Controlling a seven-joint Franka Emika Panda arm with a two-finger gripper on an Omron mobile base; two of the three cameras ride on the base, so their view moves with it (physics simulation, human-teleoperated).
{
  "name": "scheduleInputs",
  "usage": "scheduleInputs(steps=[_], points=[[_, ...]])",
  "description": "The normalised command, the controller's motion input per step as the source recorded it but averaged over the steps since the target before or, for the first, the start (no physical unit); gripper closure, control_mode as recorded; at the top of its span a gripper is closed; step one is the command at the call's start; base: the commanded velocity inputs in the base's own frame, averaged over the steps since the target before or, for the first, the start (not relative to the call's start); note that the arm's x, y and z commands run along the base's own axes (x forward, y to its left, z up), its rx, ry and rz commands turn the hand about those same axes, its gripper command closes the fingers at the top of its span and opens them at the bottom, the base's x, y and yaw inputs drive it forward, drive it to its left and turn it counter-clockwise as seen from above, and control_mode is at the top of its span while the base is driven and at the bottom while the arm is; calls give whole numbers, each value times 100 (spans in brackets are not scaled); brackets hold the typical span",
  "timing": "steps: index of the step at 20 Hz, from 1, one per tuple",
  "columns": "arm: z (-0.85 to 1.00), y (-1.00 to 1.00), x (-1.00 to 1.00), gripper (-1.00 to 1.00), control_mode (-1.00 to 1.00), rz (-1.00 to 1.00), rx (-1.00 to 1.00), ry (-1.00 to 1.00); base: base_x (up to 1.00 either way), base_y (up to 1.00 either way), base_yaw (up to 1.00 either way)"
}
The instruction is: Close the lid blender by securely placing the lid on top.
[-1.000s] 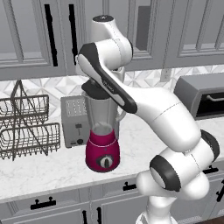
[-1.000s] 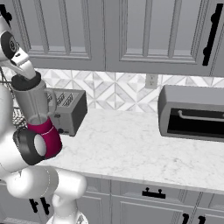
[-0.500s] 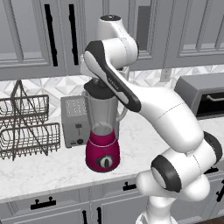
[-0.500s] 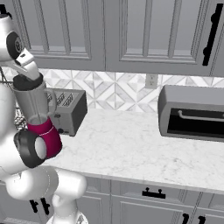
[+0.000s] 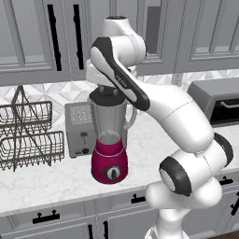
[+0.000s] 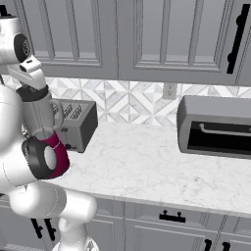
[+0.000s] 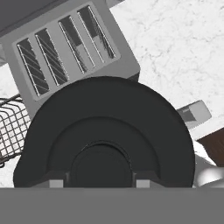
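The blender (image 5: pixel 109 140) stands on the counter, a clear greyish jar on a magenta base (image 6: pixel 62 158). The black round lid (image 5: pixel 108 95) lies flat across the jar's mouth, also seen as a dark band (image 6: pixel 33 93) under the hand. In the hand view the lid (image 7: pixel 109 127) spreads wide, with its raised centre knob low in the frame. My gripper (image 7: pixel 100 181) comes straight down on it, one fingertip on each side of the knob, shut on it. From the left base view the gripper (image 5: pixel 106 87) sits directly on top of the lid.
A silver toaster (image 5: pixel 79 128) stands just behind and left of the blender, with a wire dish rack (image 5: pixel 28 137) further left. A grey toaster oven (image 6: pixel 215 125) sits at the right. Upper cabinets hang close above the arm.
The arm's upper part has shifted slightly up and right; the lid and hand stay at the jar's mouth. The blender has not moved.
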Motion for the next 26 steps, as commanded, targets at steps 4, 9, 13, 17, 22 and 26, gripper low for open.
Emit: scheduleInputs(steps=[4, 9, 13, 17, 22, 26], points=[[-20, 0, -25, 100, -100, 0, 2, 3, 0, 0, 0], [0, -1, -37, 100, -100, -1, 8, 5, 0, 0, 0], [-3, 0, 0, 100, -100, -10, 8, 8, 0, 0, 0], [-24, 0, 0, 100, -100, -13, 2, 1, 0, 0, 0], [-36, 0, 0, 100, -100, -10, 0, -7, 0, 0, 0], [-52, 0, 0, 100, -100, -4, 0, -15, 0, 0, 0]])
